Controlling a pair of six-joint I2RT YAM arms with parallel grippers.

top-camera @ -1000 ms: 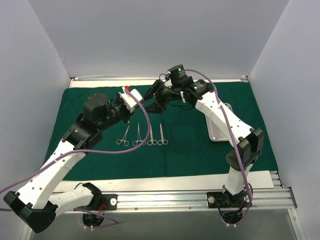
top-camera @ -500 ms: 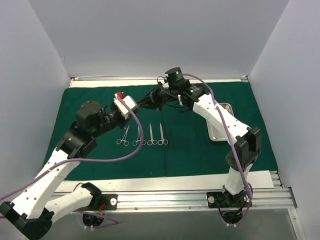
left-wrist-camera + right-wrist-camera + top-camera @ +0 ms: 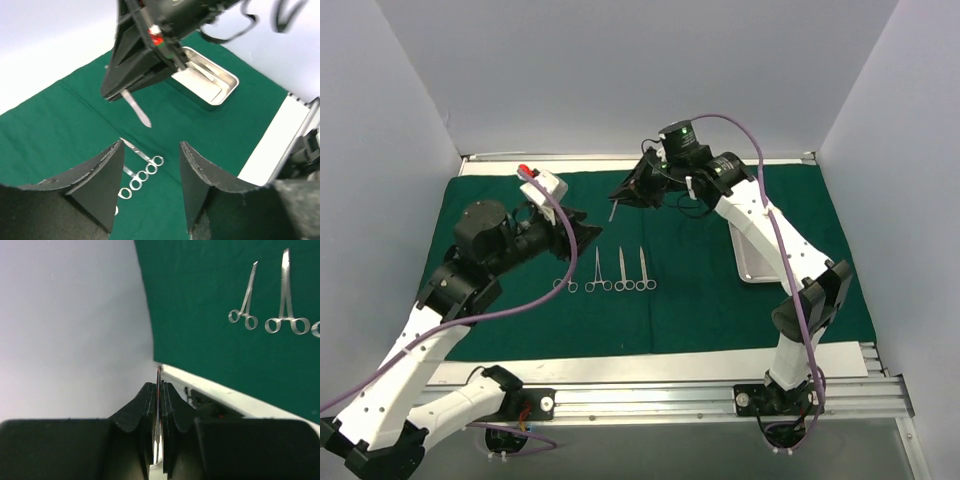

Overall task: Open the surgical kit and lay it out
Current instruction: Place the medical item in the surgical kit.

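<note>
Half the instrument [image 3: 136, 107] hides in clenched right end effector [image 3: 158, 386]; left end effector [image 3: 151, 150] gapes.

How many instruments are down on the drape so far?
4, in one row on the drape: leftmost, second, third, rightmost. A fifth instrument is clamped in the right gripper, above the cloth. More may lie in the tray.
</note>
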